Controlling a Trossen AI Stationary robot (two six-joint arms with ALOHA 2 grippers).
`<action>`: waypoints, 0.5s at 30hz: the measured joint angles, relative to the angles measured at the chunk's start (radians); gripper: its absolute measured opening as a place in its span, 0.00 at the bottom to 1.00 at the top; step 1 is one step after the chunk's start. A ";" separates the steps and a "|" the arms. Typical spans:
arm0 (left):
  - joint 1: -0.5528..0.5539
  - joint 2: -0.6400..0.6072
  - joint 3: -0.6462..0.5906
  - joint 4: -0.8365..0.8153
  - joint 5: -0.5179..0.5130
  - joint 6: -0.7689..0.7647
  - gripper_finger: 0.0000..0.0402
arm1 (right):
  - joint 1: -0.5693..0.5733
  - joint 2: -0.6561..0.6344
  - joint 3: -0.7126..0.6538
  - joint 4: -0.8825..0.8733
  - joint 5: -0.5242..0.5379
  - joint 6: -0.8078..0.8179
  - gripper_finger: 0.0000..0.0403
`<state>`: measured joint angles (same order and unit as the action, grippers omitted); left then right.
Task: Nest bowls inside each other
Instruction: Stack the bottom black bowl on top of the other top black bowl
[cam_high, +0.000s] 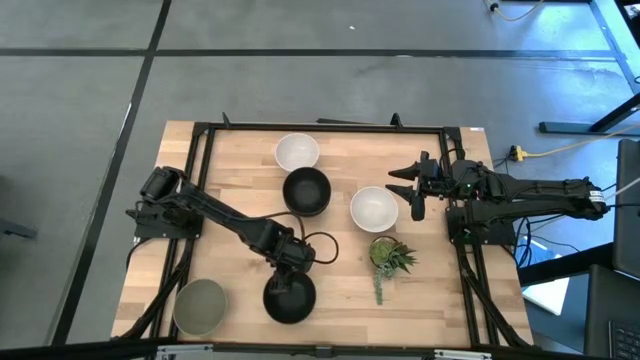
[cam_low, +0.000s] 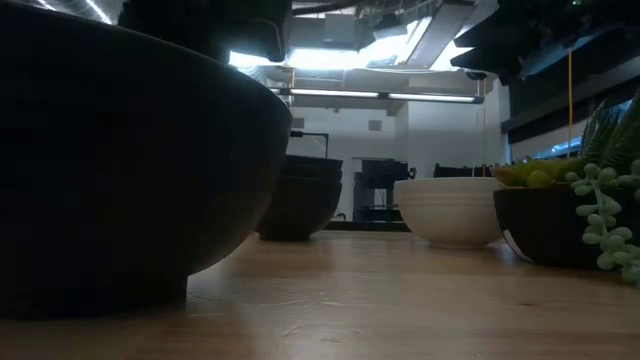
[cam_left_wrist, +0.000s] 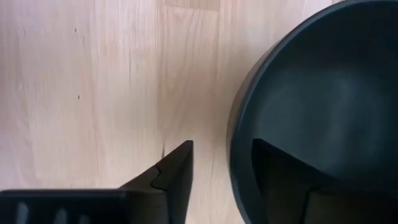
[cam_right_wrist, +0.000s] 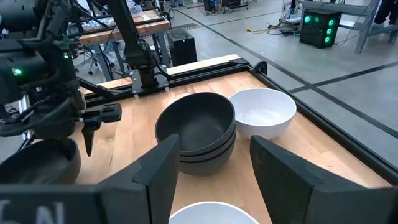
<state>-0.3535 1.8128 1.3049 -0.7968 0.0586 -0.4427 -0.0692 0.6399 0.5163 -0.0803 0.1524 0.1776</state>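
Bare wooden counter shows us no writing. Our left hand straddles a black bowl's rim, fingers open; our right hand waits open near a white bowl.

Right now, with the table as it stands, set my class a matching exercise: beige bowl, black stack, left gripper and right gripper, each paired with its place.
Things:
1 beige bowl
2 black stack
3 left gripper
4 right gripper

Places:
a astride the rim of the lone black bowl
b open, by the other white bowl
c between one white bowl and the other
d in a corner, on the left arm's side

Pairs: 1-d, 2-c, 3-a, 4-b
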 joint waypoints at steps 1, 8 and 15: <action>0.001 0.001 0.000 -0.003 0.001 0.000 0.36 | 0.000 0.000 0.000 0.000 0.000 0.000 0.49; 0.006 0.001 0.000 -0.001 0.016 0.005 0.14 | 0.000 0.000 0.000 0.000 0.000 -0.002 0.49; 0.008 0.001 0.000 -0.004 0.019 0.009 0.03 | 0.000 0.000 0.000 0.000 0.000 -0.002 0.49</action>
<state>-0.3450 1.8137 1.3045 -0.8007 0.0775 -0.4334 -0.0692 0.6399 0.5163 -0.0806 0.1525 0.1753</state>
